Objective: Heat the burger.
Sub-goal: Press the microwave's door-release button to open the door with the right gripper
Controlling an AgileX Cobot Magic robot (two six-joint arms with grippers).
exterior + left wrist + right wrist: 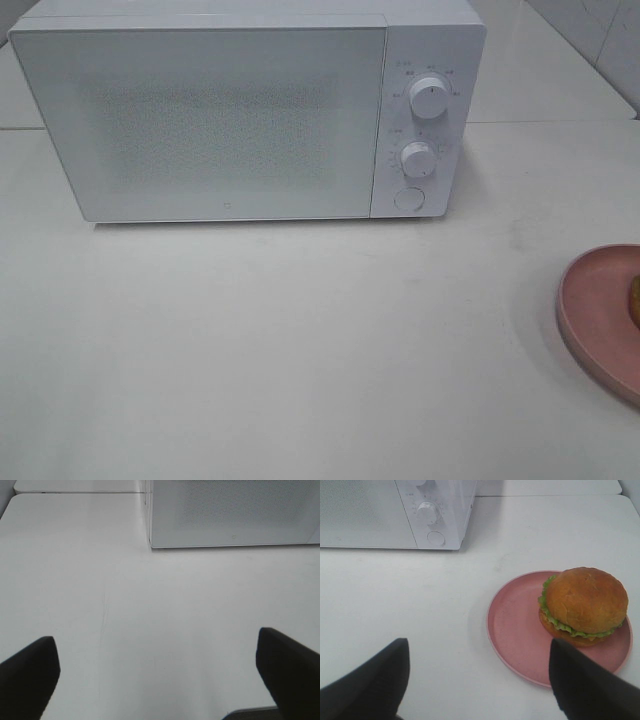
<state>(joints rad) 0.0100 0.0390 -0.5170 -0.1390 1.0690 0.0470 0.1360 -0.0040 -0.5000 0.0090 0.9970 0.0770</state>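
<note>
The burger [583,606], with a golden-brown bun and green lettuce, sits on the right side of a pink round plate [517,625]. In the exterior view only a sliver of the burger [635,298] shows on the plate [595,310] at the right edge. The white microwave [250,110] stands at the back with its door shut; it also shows in the left wrist view [235,512] and the right wrist view [395,510]. My right gripper [480,680] is open and empty, short of the plate. My left gripper [157,672] is open and empty over bare table.
The microwave has two round knobs [428,97] and a round button [408,199] on its right panel. The white table [300,340] stretches in front of it. A seam [560,122] between tabletops runs along the back.
</note>
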